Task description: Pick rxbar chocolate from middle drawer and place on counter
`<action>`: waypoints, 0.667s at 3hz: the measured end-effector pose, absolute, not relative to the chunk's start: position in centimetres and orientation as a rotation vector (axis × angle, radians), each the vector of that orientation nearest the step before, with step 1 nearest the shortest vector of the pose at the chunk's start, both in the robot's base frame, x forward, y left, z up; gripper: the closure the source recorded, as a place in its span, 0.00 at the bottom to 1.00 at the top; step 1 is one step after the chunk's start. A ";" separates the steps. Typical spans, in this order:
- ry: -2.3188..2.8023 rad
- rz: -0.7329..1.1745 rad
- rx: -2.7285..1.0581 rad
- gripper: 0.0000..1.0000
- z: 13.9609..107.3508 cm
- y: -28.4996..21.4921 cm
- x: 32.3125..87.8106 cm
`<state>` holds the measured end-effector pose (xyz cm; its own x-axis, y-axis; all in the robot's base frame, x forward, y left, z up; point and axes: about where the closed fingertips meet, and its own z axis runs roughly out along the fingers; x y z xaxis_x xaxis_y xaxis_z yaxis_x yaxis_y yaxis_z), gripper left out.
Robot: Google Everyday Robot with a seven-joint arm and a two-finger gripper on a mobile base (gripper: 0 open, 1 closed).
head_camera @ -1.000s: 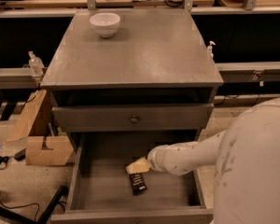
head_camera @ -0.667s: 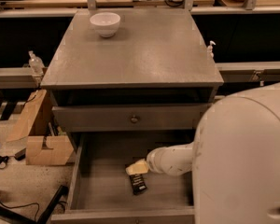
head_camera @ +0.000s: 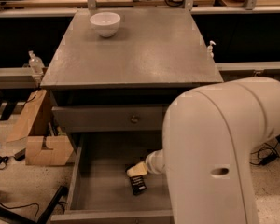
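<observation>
**Gripper** (head_camera: 136, 169): being held low inside the middle drawer (head_camera: 100, 190), at the far end of the rxbar chocolate (head_camera: 139, 185), touching it or just above it. Whether it is released or clenched cannot be told, and no lift is being shown.

**Rxbar chocolate:** black wrapper, lying flat on the drawer floor near the middle, its long side running roughly near to far.

**Step in hand (judged):** the bar is being approached for the pick. The gripper is best being centred over the bar's middle rather than its far end and lined up across the narrow width. It is best being brought right down to the floor, since the bar is so flat. The lift is best being taken clear of the shut drawer front (head_camera: 107, 119) above before the counter (head_camera: 144, 55) is being reached.

**Middle drawer:** standing open, only the bar being seen in it, its right part being hidden by the white arm (head_camera: 214, 143).

**White bowl** (head_camera: 105, 23): sitting at the counter's far left, nothing being seen inside
</observation>
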<state>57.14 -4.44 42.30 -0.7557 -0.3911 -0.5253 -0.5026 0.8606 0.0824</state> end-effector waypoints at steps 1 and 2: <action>2.558 0.321 -0.644 0.00 40.3 -3.9 57.0; 2.585 0.373 -0.633 0.00 39.0 -2.6 55.7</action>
<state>55.65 -2.58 39.01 -0.7933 -0.3690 -0.4842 -0.4909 0.8581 0.1503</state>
